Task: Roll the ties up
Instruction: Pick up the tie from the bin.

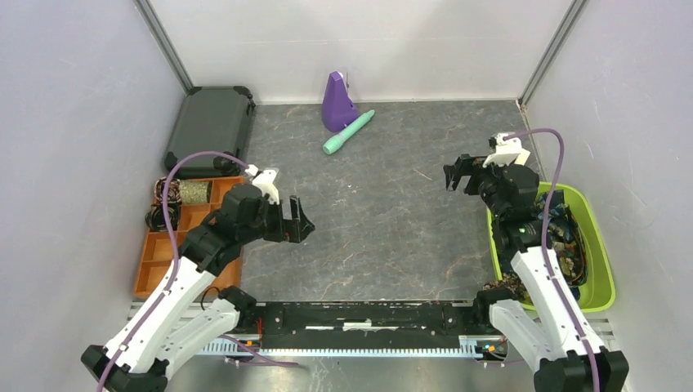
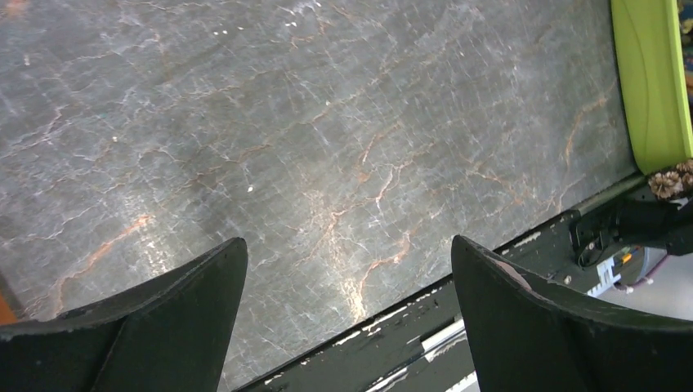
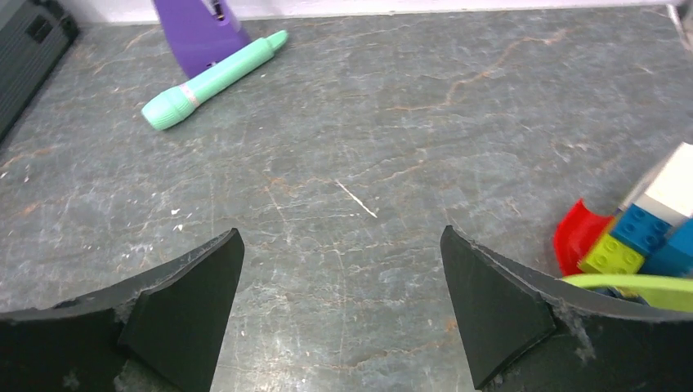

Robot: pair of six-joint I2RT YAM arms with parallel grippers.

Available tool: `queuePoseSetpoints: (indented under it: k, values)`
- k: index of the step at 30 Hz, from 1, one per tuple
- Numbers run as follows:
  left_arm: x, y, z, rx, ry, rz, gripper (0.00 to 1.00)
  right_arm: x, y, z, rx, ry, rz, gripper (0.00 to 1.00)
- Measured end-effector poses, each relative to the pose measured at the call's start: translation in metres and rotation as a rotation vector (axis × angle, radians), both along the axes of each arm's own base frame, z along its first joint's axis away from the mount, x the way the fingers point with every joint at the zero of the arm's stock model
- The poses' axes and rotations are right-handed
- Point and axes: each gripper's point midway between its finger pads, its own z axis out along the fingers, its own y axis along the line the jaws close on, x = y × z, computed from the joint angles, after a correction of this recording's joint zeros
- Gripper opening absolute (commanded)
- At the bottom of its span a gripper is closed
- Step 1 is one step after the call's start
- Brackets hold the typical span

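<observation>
Both pincers spread wide, holding nothing.
Left gripper [image 1: 299, 220] and right gripper [image 1: 458, 175] hover above the marbled table [image 1: 376, 220], touching nothing; loose ties [image 1: 574, 245] fill the green bin [image 1: 603, 269], coiled ties [image 1: 194, 192] sit in the orange tray [image 1: 151, 273].

No lettering, label or number can be read on the table [image 1: 384, 204]; any marking on the dark case [image 1: 211, 126] is seemingly too small.
</observation>
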Motion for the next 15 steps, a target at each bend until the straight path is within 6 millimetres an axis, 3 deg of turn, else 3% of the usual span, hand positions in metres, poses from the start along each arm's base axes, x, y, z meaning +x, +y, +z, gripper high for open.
queuePoseSetpoints:
  k: [5,15]
  values:
    - [-0.006,-0.010,-0.003,0.010,0.012,-0.048,1.00,-0.007,-0.024,-0.002,0.009,0.023,-0.145,0.98]
    - [-0.007,-0.012,-0.006,0.030,0.009,-0.056,1.00,-0.032,-0.098,-0.052,-0.049,0.222,-0.603,0.98]
